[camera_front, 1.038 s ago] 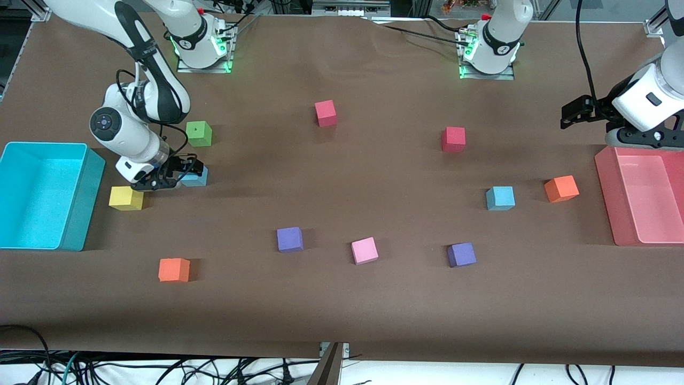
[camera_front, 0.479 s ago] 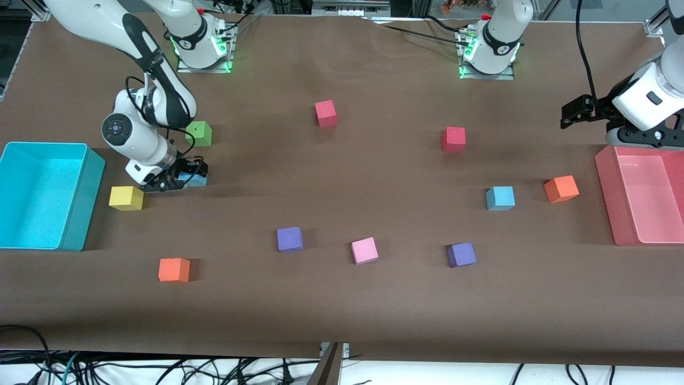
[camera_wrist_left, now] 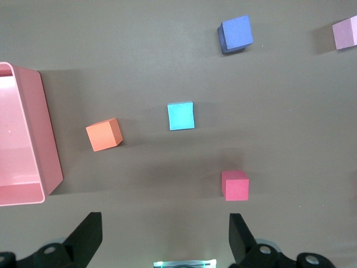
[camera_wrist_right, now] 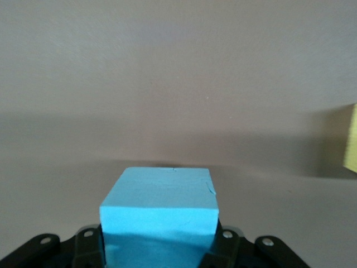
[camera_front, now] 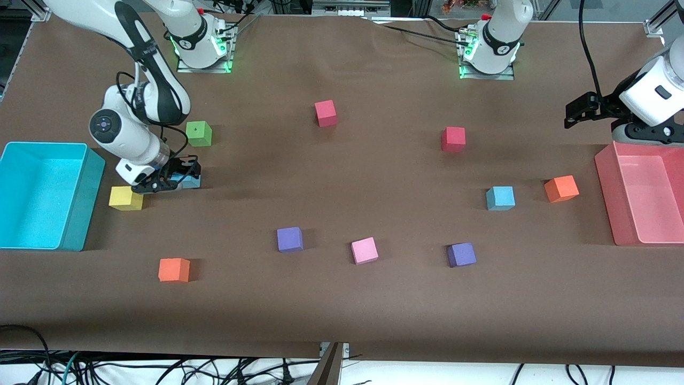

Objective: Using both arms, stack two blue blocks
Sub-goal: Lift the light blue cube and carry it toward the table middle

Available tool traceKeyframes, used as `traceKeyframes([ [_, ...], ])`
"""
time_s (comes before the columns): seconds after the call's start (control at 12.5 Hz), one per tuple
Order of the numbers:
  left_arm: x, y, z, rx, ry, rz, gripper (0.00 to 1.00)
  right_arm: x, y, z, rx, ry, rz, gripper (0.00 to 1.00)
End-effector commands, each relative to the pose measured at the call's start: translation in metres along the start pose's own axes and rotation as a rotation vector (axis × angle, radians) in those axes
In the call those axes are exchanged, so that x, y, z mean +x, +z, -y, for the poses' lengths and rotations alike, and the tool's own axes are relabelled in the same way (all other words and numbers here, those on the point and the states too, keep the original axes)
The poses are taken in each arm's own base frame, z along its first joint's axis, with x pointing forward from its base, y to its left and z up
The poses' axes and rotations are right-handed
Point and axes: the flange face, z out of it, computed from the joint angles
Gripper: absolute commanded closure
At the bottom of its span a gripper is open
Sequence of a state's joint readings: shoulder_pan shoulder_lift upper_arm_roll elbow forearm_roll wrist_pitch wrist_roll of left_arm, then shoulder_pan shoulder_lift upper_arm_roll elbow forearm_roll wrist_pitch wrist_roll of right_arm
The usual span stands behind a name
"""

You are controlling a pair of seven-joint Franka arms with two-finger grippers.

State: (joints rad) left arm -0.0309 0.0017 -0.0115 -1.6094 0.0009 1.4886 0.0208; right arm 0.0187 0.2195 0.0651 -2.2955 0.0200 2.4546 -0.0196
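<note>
One blue block (camera_front: 191, 183) sits low at the table between the fingers of my right gripper (camera_front: 179, 179), which is shut on it, beside the yellow cube. In the right wrist view this block (camera_wrist_right: 159, 206) fills the space between the jaws of the right gripper (camera_wrist_right: 159, 251). The other blue block (camera_front: 500, 198) lies on the table toward the left arm's end; it also shows in the left wrist view (camera_wrist_left: 181, 116). My left gripper (camera_front: 582, 109) hangs open and empty above the table next to the pink bin, its fingers (camera_wrist_left: 85, 237) spread wide.
A yellow cube (camera_front: 125, 198), a green cube (camera_front: 199, 133) and the cyan bin (camera_front: 90, 200) surround the right gripper. An orange cube (camera_front: 561, 189) and the pink bin (camera_front: 606, 192) flank the free blue block. Red, purple, pink and orange cubes are scattered mid-table.
The right arm pushed toward the blue block, then drew back slightly toward the yellow cube, and the block shifted with the gripper. The left gripper rose slightly.
</note>
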Motion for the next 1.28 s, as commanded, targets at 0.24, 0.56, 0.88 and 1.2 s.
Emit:
traceKeyframes([
  [0.24, 0.004, -0.008, 0.000, -0.023, -0.011, -0.020, 0.00, 0.032, -0.124, 0.018, 0.013, -0.027, 0.139, 0.66],
  [0.56, 0.004, -0.008, 0.000, -0.024, -0.012, -0.020, 0.00, 0.042, -0.165, 0.069, 0.022, 0.006, 0.159, 0.66],
  [0.88, 0.004, -0.008, 0.001, -0.024, -0.013, -0.020, 0.00, 0.048, -0.158, 0.177, 0.052, 0.133, 0.162, 0.66],
  [1.2, 0.004, -0.008, 0.002, -0.025, -0.015, -0.020, 0.00, 0.066, -0.131, 0.283, 0.067, 0.239, 0.130, 0.66],
])
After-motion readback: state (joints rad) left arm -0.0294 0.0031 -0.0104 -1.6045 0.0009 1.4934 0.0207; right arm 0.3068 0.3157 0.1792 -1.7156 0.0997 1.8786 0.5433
